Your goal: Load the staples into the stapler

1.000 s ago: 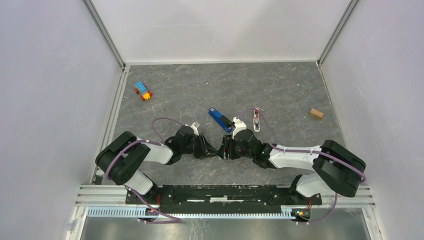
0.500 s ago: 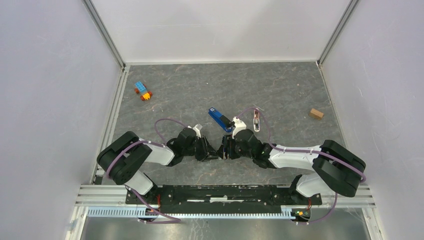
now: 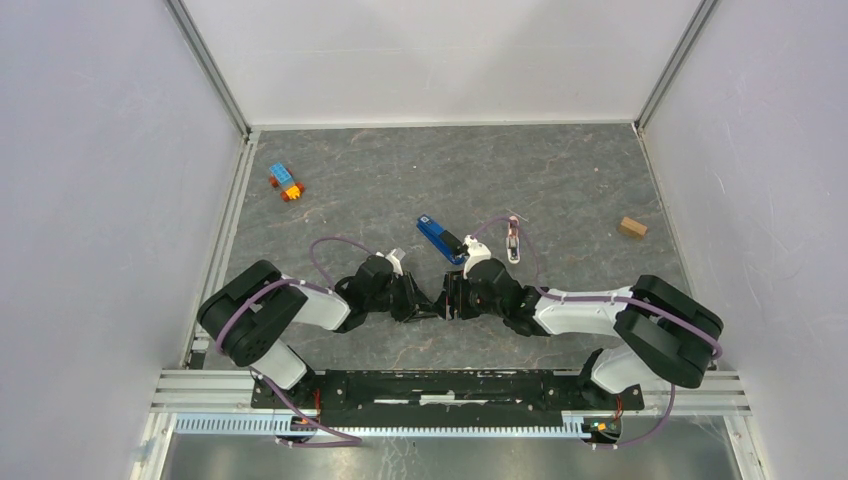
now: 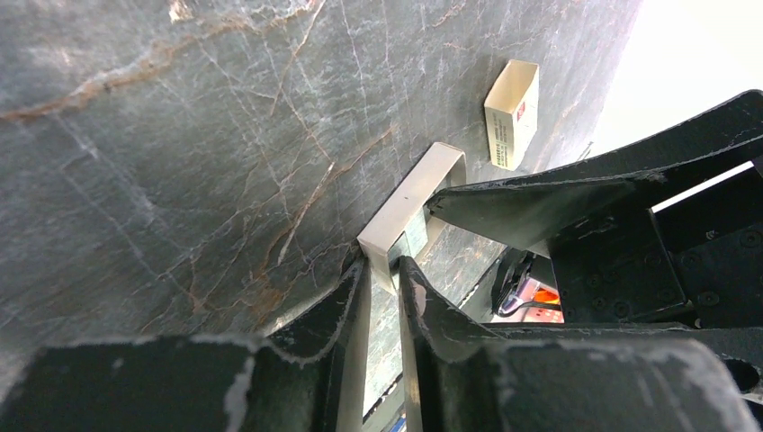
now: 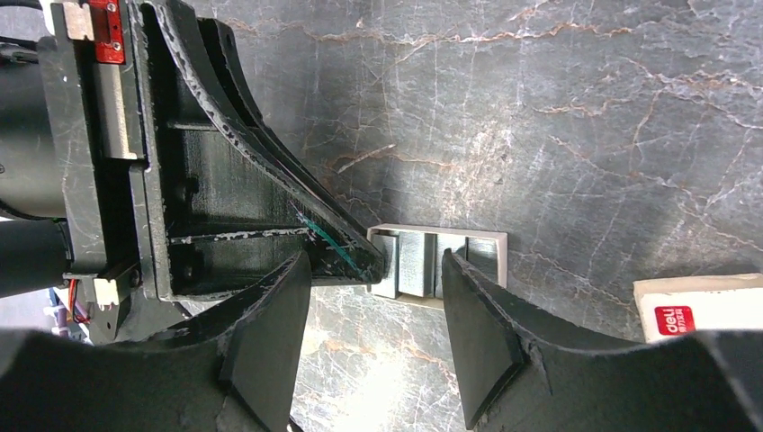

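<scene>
Your left end effector (image 4: 382, 270), clenched on the end of the staples' tray, has nudged right. Your right end effector (image 5: 376, 270) has one finger over the tray, released: handover pending.

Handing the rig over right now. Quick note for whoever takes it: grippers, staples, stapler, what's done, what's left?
Hands: left gripper is shut on one end of the staples' tray, low over the table. The right gripper is open, one finger over the inside of the tray, short of its free end, not clamped.
Things: stapler lies on the table just beyond both grippers, held by neither.
Done: tray of staples in hand.
Left: get the strip into the stapler. Whether it is opened cannot be told.
</scene>
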Robot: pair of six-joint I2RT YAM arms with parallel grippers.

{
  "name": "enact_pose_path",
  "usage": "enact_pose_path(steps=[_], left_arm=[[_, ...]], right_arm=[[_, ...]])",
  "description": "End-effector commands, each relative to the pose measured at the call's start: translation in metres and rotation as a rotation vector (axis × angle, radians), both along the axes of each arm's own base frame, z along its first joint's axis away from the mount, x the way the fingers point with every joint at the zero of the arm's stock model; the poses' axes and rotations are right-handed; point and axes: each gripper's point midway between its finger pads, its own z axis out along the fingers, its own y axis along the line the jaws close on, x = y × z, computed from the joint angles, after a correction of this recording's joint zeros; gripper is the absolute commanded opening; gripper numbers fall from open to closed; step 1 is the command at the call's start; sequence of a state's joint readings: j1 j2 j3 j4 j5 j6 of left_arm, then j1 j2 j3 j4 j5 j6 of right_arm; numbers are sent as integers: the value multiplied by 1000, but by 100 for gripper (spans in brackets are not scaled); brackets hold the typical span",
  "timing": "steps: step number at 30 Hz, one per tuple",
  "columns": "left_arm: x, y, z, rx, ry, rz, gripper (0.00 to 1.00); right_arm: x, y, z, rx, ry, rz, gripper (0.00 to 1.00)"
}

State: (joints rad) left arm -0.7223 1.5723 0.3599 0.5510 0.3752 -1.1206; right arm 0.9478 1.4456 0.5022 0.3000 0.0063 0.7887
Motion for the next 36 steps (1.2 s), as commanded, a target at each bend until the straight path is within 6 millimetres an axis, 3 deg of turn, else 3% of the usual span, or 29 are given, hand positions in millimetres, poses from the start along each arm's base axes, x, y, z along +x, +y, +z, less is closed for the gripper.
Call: enact_pose_path(steps=[1, 18, 32, 36], left_arm=[[6, -4, 0, 2, -7, 20, 25], [8, -6, 0, 5, -9, 17, 24], [9, -5, 1, 9, -13, 17, 24], [9, -5, 1, 10, -15, 17, 24]], right_arm=[[3, 5, 2, 21, -11, 0, 62], [-7, 21, 17, 136, 32, 42, 62], [-11, 32, 74, 337, -2, 48, 61], [-2, 23, 66, 248, -44, 22, 58]])
